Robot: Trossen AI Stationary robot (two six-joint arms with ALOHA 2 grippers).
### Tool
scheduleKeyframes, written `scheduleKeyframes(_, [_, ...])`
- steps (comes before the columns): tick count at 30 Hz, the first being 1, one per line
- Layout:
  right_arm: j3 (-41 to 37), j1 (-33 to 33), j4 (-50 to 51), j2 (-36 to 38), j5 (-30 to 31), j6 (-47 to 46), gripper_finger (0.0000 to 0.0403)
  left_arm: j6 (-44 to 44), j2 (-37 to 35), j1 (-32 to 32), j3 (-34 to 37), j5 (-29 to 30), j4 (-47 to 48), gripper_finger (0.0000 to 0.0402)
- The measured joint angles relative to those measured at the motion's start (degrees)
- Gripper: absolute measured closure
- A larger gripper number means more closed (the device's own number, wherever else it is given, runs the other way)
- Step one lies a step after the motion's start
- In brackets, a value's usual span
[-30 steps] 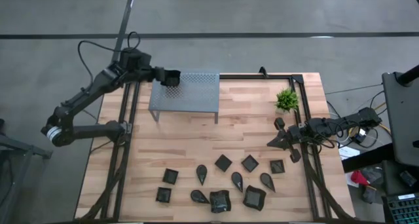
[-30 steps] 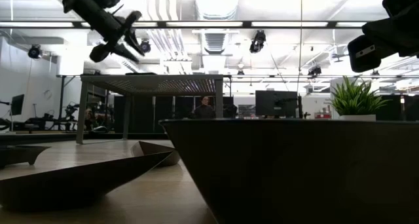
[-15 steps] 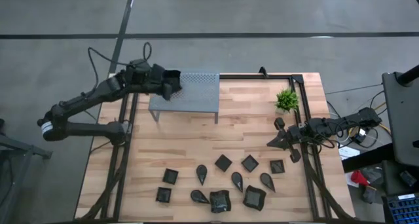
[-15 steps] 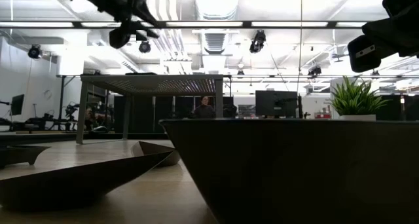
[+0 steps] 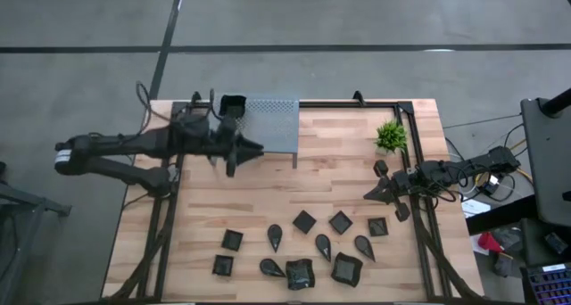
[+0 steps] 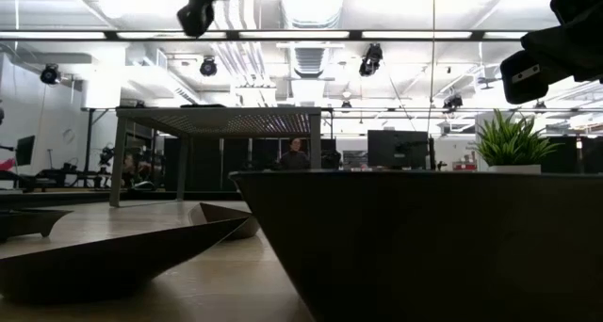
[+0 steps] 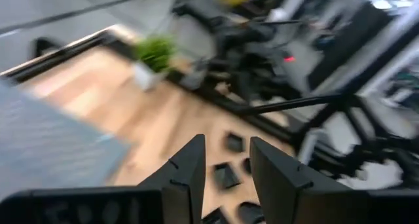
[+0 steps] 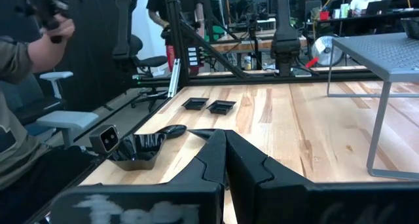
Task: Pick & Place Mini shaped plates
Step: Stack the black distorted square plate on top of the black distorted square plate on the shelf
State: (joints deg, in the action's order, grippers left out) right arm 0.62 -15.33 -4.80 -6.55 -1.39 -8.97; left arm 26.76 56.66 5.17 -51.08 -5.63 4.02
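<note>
One small black plate (image 5: 232, 103) sits on the far-left corner of the grey perforated stand (image 5: 272, 122). Several more black plates (image 5: 305, 221) lie in a loose cluster on the near half of the wooden table. My left gripper (image 5: 250, 148) hovers open and empty above the stand's near-left edge, fingers pointing toward the table's right; its wrist view shows the gap (image 7: 226, 162) with distant plates beyond. My right gripper (image 5: 379, 194) waits shut and empty near the table's right edge, fingers pointing left (image 8: 226, 145).
A small green plant (image 5: 390, 136) stands at the far right. A black frame rail (image 5: 419, 162) runs along the table's right side. In the low view a large plate (image 6: 424, 247) fills the foreground. A person's arm (image 8: 26, 47) shows beyond the table's near side.
My left gripper has drawn away from the stand's far-left corner, risen, and swung toward the table's near edge, turning its fingers toward the right. The black plate stays where the gripper was, resting on the stand's corner.
</note>
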Motion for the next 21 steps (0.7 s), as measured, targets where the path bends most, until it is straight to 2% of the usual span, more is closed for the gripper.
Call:
scheduleKeyframes(10, [0.0,0.0,0.0,0.0,0.0,0.0,0.0394,-0.1,8.9,-13.5,4.3,0.7,-10.4,0.0291])
scheduleKeyframes(21, [0.0,0.0,0.0,0.0,0.0,0.0,0.0394,1.3,22.5,-20.8,0.0,0.2,-15.1,0.0291])
